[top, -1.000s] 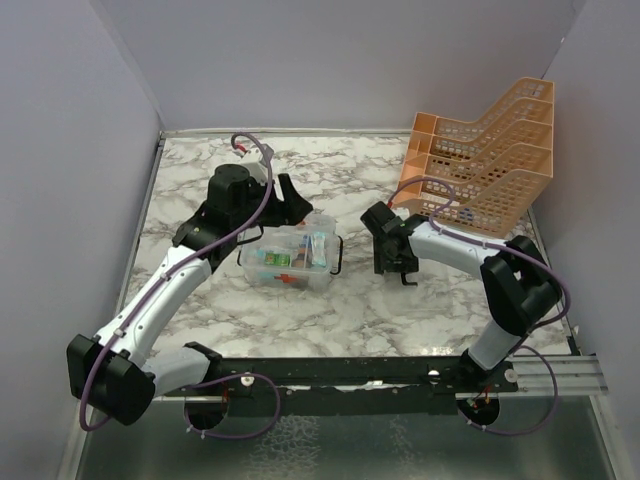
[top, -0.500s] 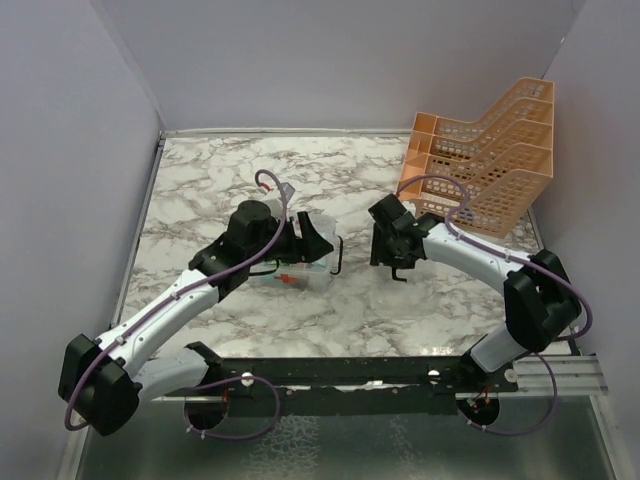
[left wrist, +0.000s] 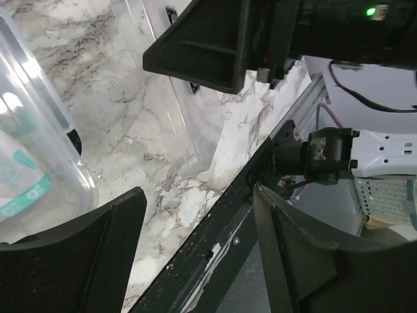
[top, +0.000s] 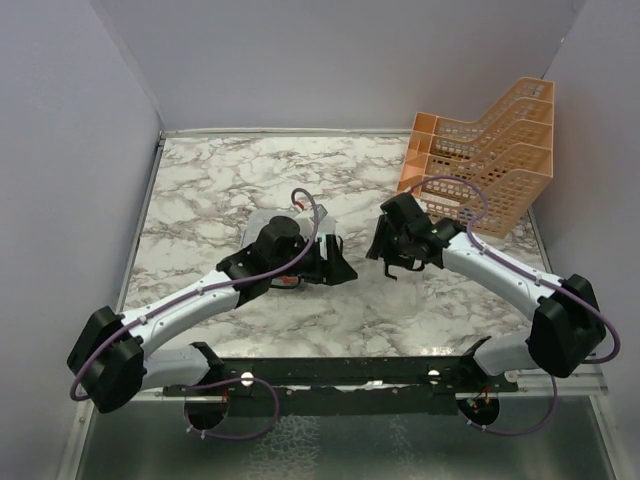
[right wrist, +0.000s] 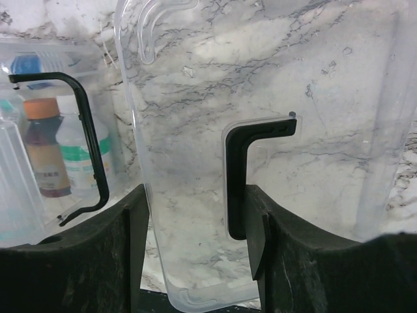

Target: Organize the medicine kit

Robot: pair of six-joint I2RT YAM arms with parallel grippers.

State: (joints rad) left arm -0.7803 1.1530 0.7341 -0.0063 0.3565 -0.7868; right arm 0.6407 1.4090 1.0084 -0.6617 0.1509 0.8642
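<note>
The left gripper (left wrist: 199, 192) is on the left, and its two fingers are apart with nothing between them. Only the marble table (top: 200, 190) and the black front rail show in the gap. It hangs well above the table, just past the near right corner of the medicine kit (right wrist: 32, 202).

The kit is a small see-through box near the middle of the table, under the left arm. It has no top on it. Its black handle (right wrist: 92, 143) hangs down on the side facing the right arm. Inside stand a bottle with an orange cap (right wrist: 42, 150) and dark red stuff in it, a white bottle with a green label (right wrist: 75, 156), and something with a blue cap (right wrist: 29, 64).

Just to the right of the box is the clear lid (right wrist: 195, 130). It has a black clip (right wrist: 238, 182) on it. The right gripper (right wrist: 195, 195) is holding the lid between its fingers.

Far to the right, at the back, stands the orange rack (top: 490, 160). It is not part of this job.

I think this is the step of putting the lid back on. Next, the right gripper would need to set the lid straight on the box. The left gripper could hold the box steady.

The labels are too small and blurry, so no words can be read.
</note>
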